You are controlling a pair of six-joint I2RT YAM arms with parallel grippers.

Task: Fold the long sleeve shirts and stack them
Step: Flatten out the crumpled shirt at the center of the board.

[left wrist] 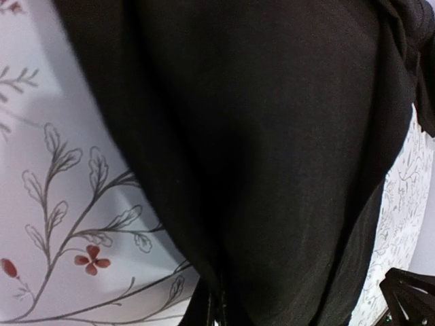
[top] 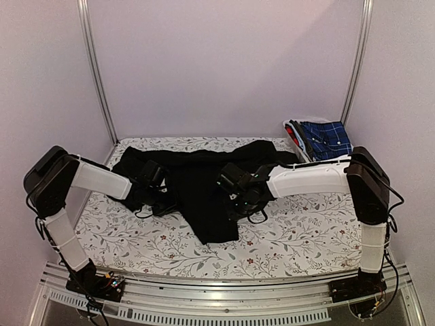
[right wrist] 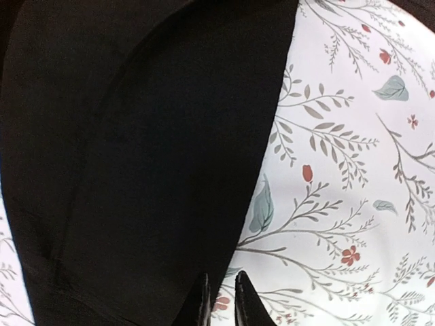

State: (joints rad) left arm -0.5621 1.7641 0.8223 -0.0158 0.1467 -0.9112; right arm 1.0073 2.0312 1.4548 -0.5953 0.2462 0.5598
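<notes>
A large plain black shirt (top: pixel 204 183) lies crumpled across the middle of the flowered tablecloth, with one part hanging toward the near edge. My left gripper (top: pixel 162 197) is at the shirt's left side. In the left wrist view its fingers (left wrist: pixel 221 309) are pressed together with the black cloth (left wrist: pixel 258 149) at their tips. My right gripper (top: pixel 234 197) is at the shirt's right side. In the right wrist view its tips (right wrist: pixel 223 302) stand almost together on the cloth's edge (right wrist: pixel 149 170). A blue plaid shirt (top: pixel 327 139) lies at the back right.
A white basket (top: pixel 291 129) stands at the back right corner and holds the plaid shirt and some red cloth. The flowered tablecloth (top: pixel 306 231) shows bare in front and to the right. Metal posts stand at the back corners, and walls close in the sides.
</notes>
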